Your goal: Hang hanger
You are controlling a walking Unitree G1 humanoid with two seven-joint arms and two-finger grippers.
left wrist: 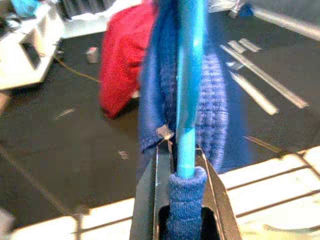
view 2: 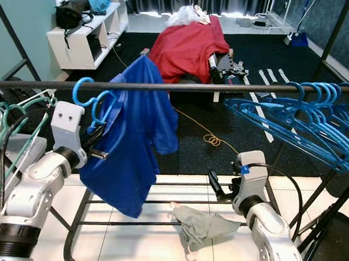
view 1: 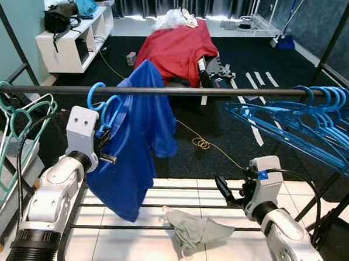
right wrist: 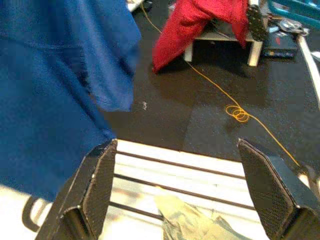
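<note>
Left gripper clamps the blue hanger on the rail; right gripper gapes wide

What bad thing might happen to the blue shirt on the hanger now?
The shirt hangs lopsided on the hanger, so it might slide off onto the floor, where a grey cloth already lies. The hook looks barely over the rail; if the left gripper, shut on the hanger, lets go too soon, the hanger may tip or drop.
</note>
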